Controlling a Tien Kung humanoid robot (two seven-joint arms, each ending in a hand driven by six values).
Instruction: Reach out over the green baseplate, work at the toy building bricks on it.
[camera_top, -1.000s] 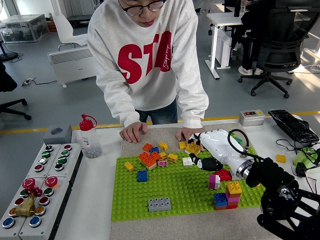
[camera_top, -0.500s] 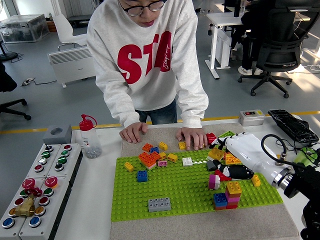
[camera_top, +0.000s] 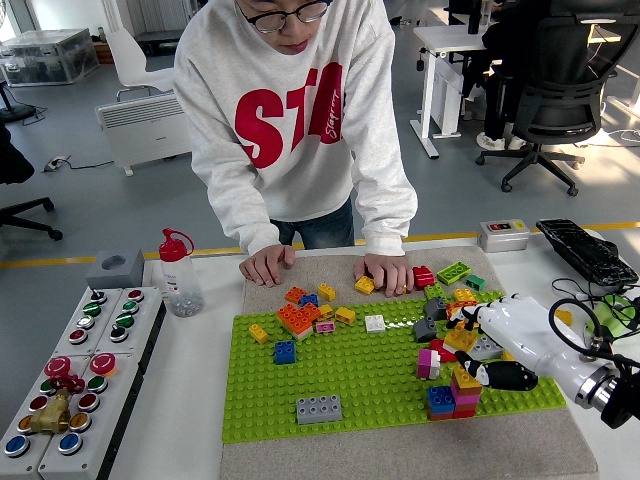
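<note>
The green baseplate (camera_top: 350, 385) lies on a beige mat mid-table. My right hand (camera_top: 478, 346), white with black fingertips, reaches in from the right over the plate's right edge. Its fingers are spread and hold a yellow brick, with the thumb (camera_top: 508, 377) stretched toward the near edge. Just left of the thumb stands a stack of yellow, pink, red and blue bricks (camera_top: 455, 392). Another yellow brick (camera_top: 462, 339) lies under the hand. A purple-pink brick (camera_top: 428, 362), a grey brick (camera_top: 318, 408), a blue brick (camera_top: 285, 351) and an orange cluster (camera_top: 298, 318) sit on the plate.
A person leans over the far side, with one hand (camera_top: 267, 265) and the other hand (camera_top: 385, 272) flat on the mat. Loose red (camera_top: 423, 276) and green (camera_top: 453, 272) bricks lie beside them. Button boxes (camera_top: 70, 395) and a red-capped bottle (camera_top: 180, 275) stand left, a keyboard (camera_top: 585, 250) right.
My right hand has pulled back to the right and toward the near edge, from the plate's far middle to its right edge. The person's hands stay on the mat.
</note>
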